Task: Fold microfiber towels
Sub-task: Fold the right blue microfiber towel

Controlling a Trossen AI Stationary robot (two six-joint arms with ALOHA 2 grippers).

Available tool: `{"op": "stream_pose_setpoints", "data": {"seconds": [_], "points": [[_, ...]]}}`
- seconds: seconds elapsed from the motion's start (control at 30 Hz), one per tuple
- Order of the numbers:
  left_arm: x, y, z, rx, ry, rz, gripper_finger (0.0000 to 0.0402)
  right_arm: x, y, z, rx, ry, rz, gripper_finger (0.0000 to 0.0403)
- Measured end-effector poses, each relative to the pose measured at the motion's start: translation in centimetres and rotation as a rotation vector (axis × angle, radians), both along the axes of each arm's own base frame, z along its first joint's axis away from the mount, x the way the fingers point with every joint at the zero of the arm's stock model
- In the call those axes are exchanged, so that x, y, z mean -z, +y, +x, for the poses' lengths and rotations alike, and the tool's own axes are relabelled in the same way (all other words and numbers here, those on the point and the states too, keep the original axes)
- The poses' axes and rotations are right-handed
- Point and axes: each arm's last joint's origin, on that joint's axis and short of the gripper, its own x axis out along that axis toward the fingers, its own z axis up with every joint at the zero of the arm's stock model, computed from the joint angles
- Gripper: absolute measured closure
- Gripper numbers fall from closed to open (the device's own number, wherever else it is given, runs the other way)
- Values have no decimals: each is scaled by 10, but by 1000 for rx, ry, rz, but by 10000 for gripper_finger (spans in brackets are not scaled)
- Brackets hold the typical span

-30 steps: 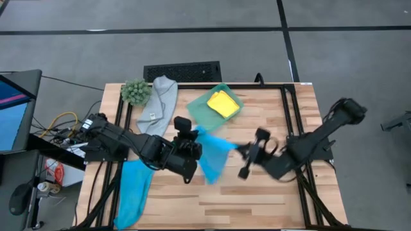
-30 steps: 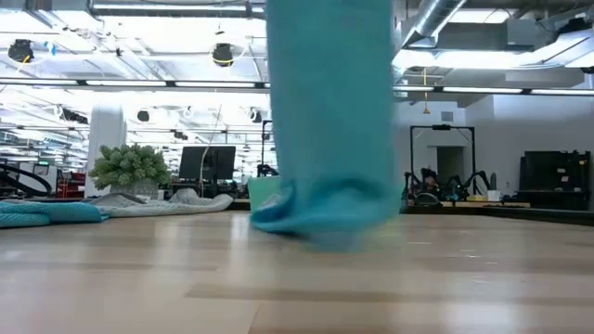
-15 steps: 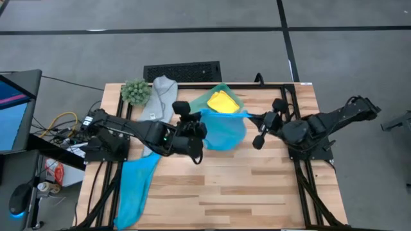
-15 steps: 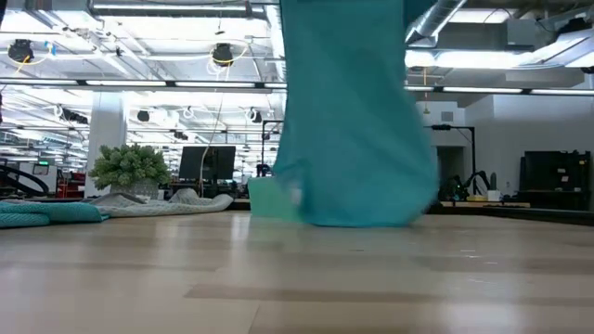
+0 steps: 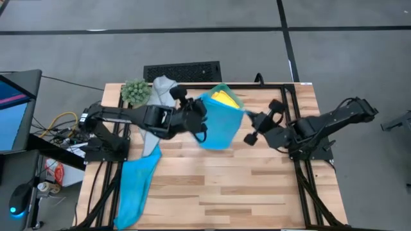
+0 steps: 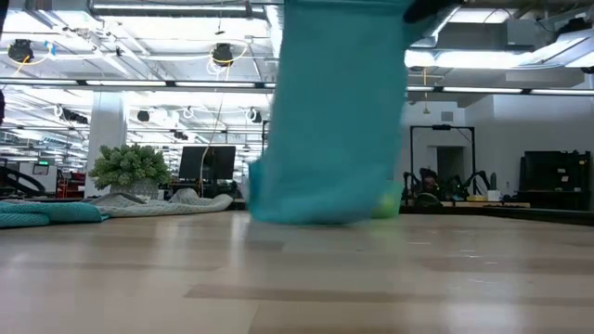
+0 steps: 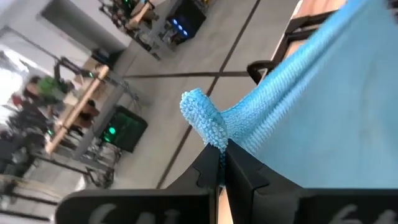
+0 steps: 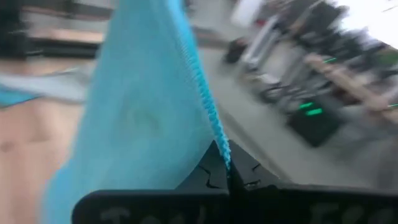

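Between the two end effectors, a sky-blue towel hangs stretched above the bench: the left end effector is clamped on one top corner, the right end effector clamped on the other. Just beyond the sheet sits the teal tray with the yellow towel. Farther past the left end effector lie the grey towel and plant ball; the second blue towel lies toward the front left of the bench.
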Motion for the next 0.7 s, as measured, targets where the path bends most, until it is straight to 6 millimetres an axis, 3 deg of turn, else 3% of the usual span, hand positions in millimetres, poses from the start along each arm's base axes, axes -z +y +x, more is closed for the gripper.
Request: {"op": "stream_pose_setpoints", "data": {"seconds": [0.13, 0.3, 0.4, 0.5, 0.63, 0.7], "points": [[-3, 17, 1, -51, -89, -69, 401, -21, -6, -1, 111, 28, -157, 403], [-19, 17, -5, -27, -154, -134, 401, -31, 1, -2, 0, 22, -110, 403], [-20, 2, -8, 16, -134, -143, 401, -27, 14, -8, -58, 6, -59, 403], [-11, -18, -14, 44, -118, -257, 401, -18, 32, -18, -150, -4, 66, 403], [16, -53, -15, 59, -29, -474, 401, 12, 63, -23, -265, 16, 250, 403], [34, -77, -11, 62, 37, -482, 401, 28, 80, -21, -297, 17, 319, 403]]}}
